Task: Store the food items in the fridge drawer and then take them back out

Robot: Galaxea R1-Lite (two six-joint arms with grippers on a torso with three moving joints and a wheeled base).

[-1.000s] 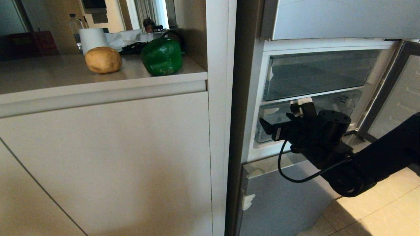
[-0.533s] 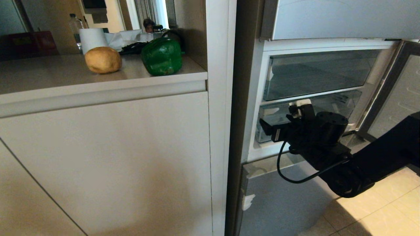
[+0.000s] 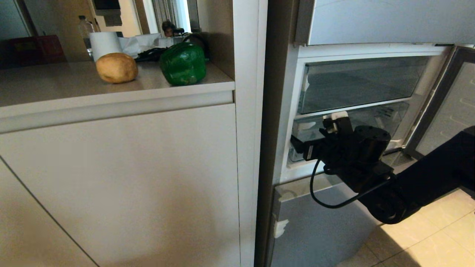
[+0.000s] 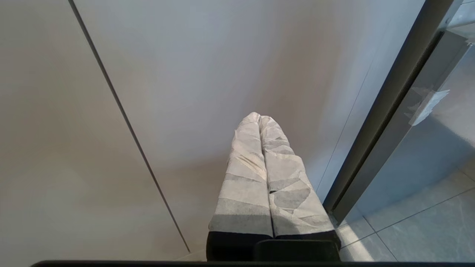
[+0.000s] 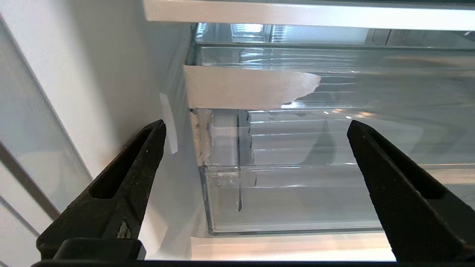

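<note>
I have the right gripper (image 3: 315, 139) positioned at the open middle section of the fridge, with its two black fingers (image 5: 126, 178) spread wide and nothing between them. In the right wrist view the fingers frame the left front corner of the clear plastic bin (image 5: 297, 178), whose ribbed bottom is visible through the transparent front wall; a strip of white tape (image 5: 245, 87) lies across the bin's upper edge, and the white inner fridge wall (image 5: 92, 74) is just beside the nearer finger. In the head view the gripper sits in front of this lower bin (image 3: 386, 115), below a second clear compartment (image 3: 363, 83), with its black cable (image 3: 326, 196) looping down over the blue-grey lower panel (image 3: 319, 230), which carries a white tape scrap (image 3: 280, 227). The left gripper (image 4: 269, 174) is parked low in front of the white cabinet front (image 4: 185, 74), its tape-wrapped fingers pressed together and holding nothing. The food items are well apart from the fridge, on the countertop (image 3: 55, 85) to the left: the green bell pepper (image 3: 183, 63) near the counter's right edge, and the tan-brown lump (image 3: 116, 67) beside it, not touching.
</note>
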